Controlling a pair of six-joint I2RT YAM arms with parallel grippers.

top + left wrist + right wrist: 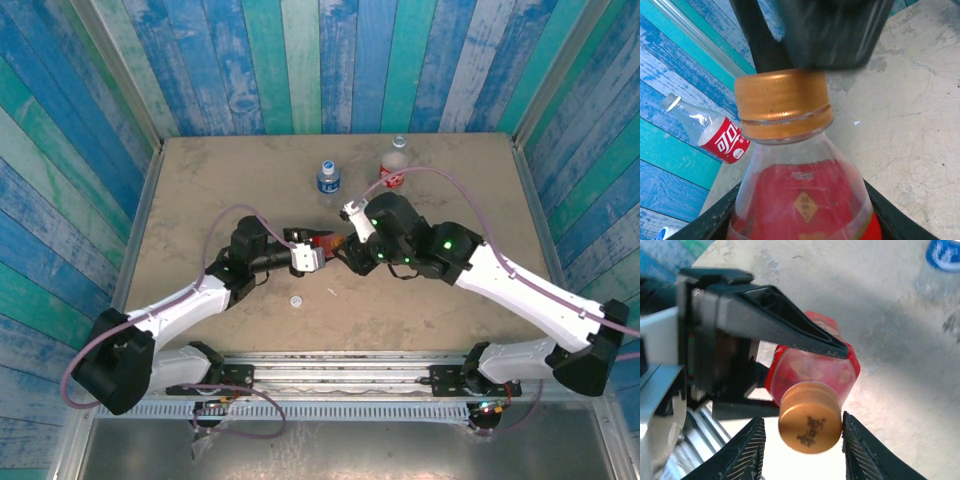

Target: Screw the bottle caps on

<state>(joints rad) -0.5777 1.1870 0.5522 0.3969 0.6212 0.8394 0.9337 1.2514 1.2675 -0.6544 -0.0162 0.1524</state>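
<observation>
Top external: left pincer (pixel 322 248) is clamped on the red-and-yellow bottle (pixel 807 367) over the middle of the bench (pixel 200 180). The neck is tipped toward the right arm so the orange cap (pixel 782 102) faces it.

Right wrist: right pincer (pixel 802 442) straddles that cap with jaws part-open. One finger (pixel 855 445) is touching or just beside it, with a gap on the other side, so no real grip.

Cap sits square on the neck; can't tell how far it's threaded. My read: mid-screwing, needs to close before turning.

Blue-label bottle (pixel 328 182) and cola bottle (pixel 392 172) stand by the far edge, out of the way. Small white disc (pixel 297 299) lies toward the near edge, probably the white cap.
</observation>
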